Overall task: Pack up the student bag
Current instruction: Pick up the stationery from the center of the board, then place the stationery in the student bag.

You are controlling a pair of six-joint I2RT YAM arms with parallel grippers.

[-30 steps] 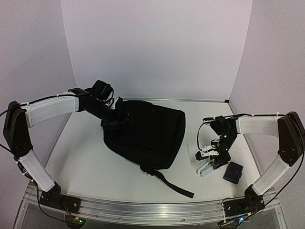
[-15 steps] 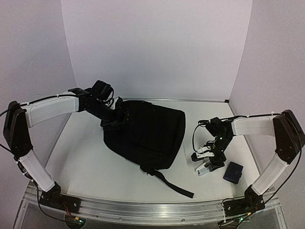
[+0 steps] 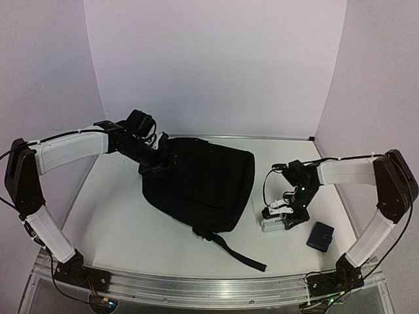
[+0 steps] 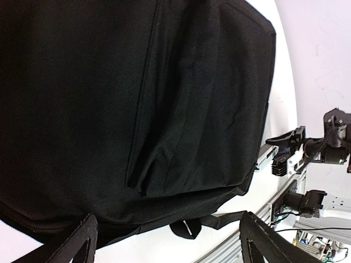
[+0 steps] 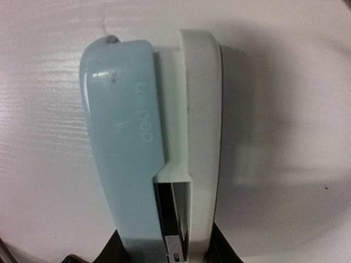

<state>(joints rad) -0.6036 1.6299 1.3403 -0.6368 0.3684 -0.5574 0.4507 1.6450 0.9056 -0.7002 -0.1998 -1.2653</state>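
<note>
Brand readable, blue stapler (image 5: 142, 148) tight between right jaws; left jaws apart.

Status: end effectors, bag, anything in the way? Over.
Left end effector open at student bag's far edge. Right end effector shut on stapler, on the table. Nothing between stapler and bag; pouch lies aside.

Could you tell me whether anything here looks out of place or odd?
Nothing looks damaged or spilled. The stapler seems to lie on its side, and one strap of the student bag trails loose toward the near edge.
</note>
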